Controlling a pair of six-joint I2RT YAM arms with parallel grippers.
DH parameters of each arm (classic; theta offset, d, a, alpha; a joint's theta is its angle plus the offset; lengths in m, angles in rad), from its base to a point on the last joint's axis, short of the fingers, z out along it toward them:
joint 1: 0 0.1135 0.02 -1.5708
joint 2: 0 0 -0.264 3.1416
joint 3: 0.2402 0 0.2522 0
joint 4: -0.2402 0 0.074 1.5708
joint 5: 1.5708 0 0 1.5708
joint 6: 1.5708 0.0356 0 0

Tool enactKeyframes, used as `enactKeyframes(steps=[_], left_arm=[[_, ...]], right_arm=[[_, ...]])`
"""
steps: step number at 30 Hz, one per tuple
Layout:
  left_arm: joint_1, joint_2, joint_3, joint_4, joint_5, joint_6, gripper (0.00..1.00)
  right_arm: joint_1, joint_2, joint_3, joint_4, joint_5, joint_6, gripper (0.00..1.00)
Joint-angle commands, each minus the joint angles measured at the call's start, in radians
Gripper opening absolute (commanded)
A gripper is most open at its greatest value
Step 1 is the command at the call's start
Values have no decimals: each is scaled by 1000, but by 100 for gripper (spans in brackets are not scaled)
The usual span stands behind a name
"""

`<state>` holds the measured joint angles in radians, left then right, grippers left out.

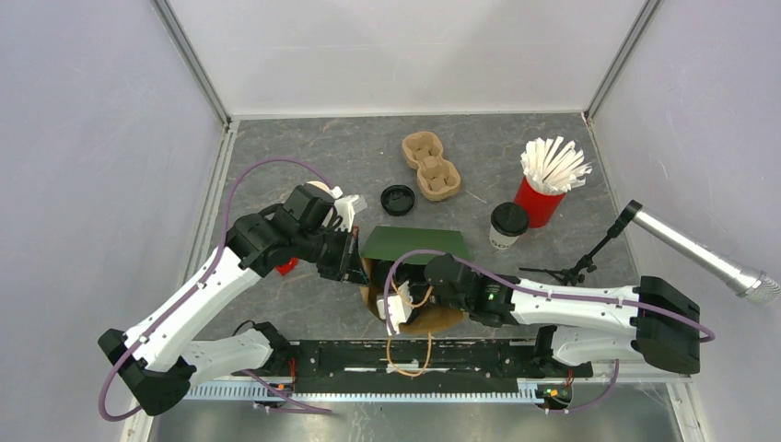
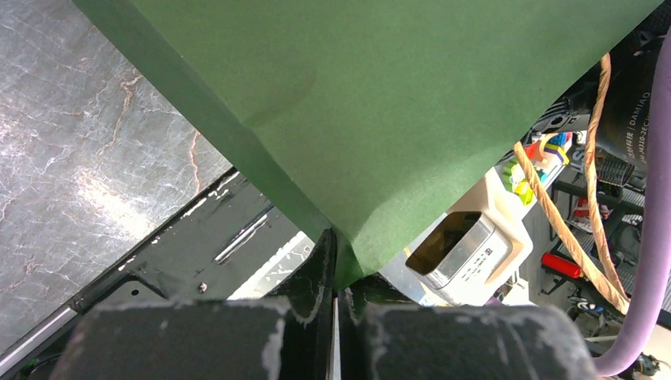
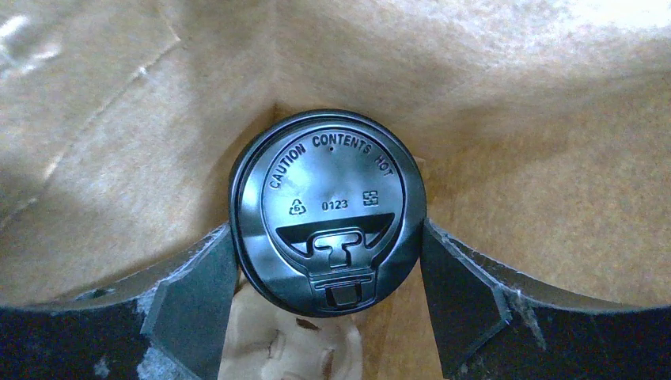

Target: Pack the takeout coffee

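Observation:
A green paper bag [image 1: 414, 244] with a brown inside lies open at the table's near middle. My left gripper [image 1: 355, 253] is shut on the bag's edge [image 2: 396, 95], with the pads [image 2: 320, 269] pinching the green paper. My right gripper [image 1: 401, 308] reaches into the bag's mouth. In the right wrist view its fingers [image 3: 198, 293] press both sides of a round black lid [image 3: 328, 198] marked "CAUTION CONTENTS HOT"; the cup below is hidden. Pale moulded pulp [image 3: 277, 348] shows under it. Another white cup with dark lettering and a black lid [image 1: 507, 224] stands right of the bag.
A brown pulp cup carrier [image 1: 430, 166] and a loose black lid [image 1: 398, 199] lie behind the bag. A red cup of white straws [image 1: 543, 189] stands at the back right. A microphone [image 1: 700, 253] on a small stand [image 1: 576, 270] reaches in from the right.

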<state>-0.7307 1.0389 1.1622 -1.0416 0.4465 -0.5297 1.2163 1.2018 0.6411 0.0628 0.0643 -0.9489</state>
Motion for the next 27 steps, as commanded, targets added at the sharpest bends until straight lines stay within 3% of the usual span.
enactKeyframes(steps=[1, 7, 15, 27], left_arm=[[-1, -14, 3, 21, 77, 37, 2], [-1, -7, 9, 12, 70, 39, 2], [-2, -4, 7, 14, 81, 45, 2], [-1, 3, 9, 12, 89, 66, 2]], right_arm=[[-12, -31, -4, 62, 48, -24, 63], [-17, -117, -50, 77, 55, 11, 63], [-20, -118, -78, 113, 80, 32, 63], [-20, -150, -46, 78, -11, 42, 62]])
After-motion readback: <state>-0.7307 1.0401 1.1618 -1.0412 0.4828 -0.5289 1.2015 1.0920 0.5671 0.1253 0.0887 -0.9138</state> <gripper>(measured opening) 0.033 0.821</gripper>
